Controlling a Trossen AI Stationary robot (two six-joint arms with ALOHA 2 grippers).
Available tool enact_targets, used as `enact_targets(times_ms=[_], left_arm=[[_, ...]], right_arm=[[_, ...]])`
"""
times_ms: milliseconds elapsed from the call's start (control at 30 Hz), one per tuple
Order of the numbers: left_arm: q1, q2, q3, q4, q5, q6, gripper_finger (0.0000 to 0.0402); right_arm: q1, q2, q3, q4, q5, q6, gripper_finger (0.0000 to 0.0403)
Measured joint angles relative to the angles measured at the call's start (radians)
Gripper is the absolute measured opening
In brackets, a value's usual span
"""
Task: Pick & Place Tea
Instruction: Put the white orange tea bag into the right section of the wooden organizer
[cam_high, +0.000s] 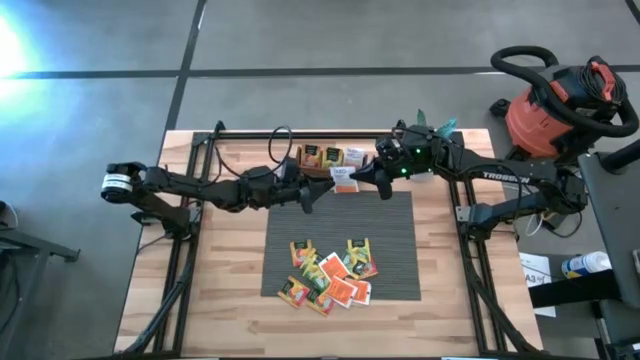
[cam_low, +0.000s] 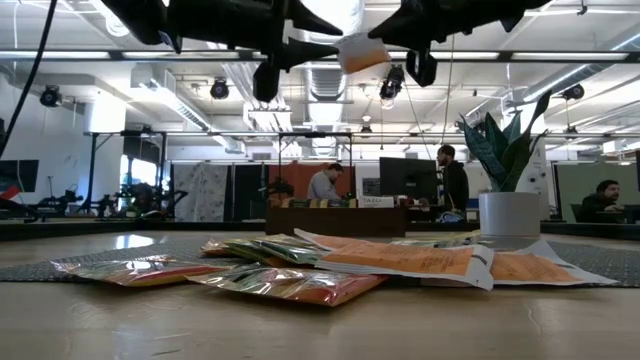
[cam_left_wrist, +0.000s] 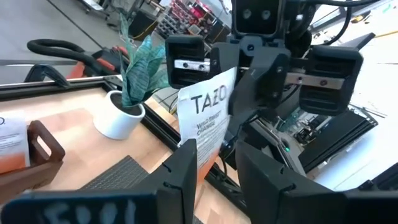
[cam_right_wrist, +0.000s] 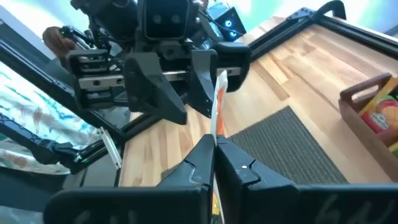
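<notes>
A white-and-orange tea sachet (cam_high: 345, 181) hangs in the air above the far edge of the grey ribbed mat (cam_high: 390, 215). My right gripper (cam_right_wrist: 214, 146), reaching in from the table's right, is shut on it. My left gripper (cam_left_wrist: 224, 177) faces it from the table's left, open. The sachet's free end (cam_left_wrist: 205, 112) stands at the gap between its fingers. A pile of orange, yellow and green sachets (cam_high: 330, 275) lies on the mat's near half. More sachets (cam_high: 322, 155) sit in the brown wooden tray (cam_high: 300, 165) at the far side. My right gripper pinches one edge of the sachet (cam_right_wrist: 217, 127) between its two shut fingers. It comes nearly level from the table's right. The sachet stands on edge, lifted clear of the mat, pointing toward my left gripper. Whether my left gripper touches the sachet I cannot tell.
A potted plant (cam_left_wrist: 121, 109) stands at the table's far right corner. Black frame rails (cam_high: 470, 270) run along both sides. A red shop vacuum (cam_high: 560, 100) sits on the floor beyond the right arm. People sit at desks (cam_low: 325, 185) in the room behind.
</notes>
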Motion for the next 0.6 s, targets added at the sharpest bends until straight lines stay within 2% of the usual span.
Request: enact_targets(times_ms=[233, 367, 600], left_arm=[[0.0, 0.0, -0.006, -0.001, -0.004, 0.005, 0.0106], [0.0, 0.0, -0.005, -0.042, -0.06, 0.046, 0.0106], [0.0, 0.003, -0.011, -0.059, -0.046, 0.021, 0.0106]], right_arm=[[0.002, 0.001, 0.0, -0.001, 0.008, 0.003, 0.0009], [0.002, 0.001, -0.001, -0.012, 0.083, 0.039, 0.0009], [0.004, 0.0, -0.001, -0.012, 0.04, 0.043, 0.0009]])
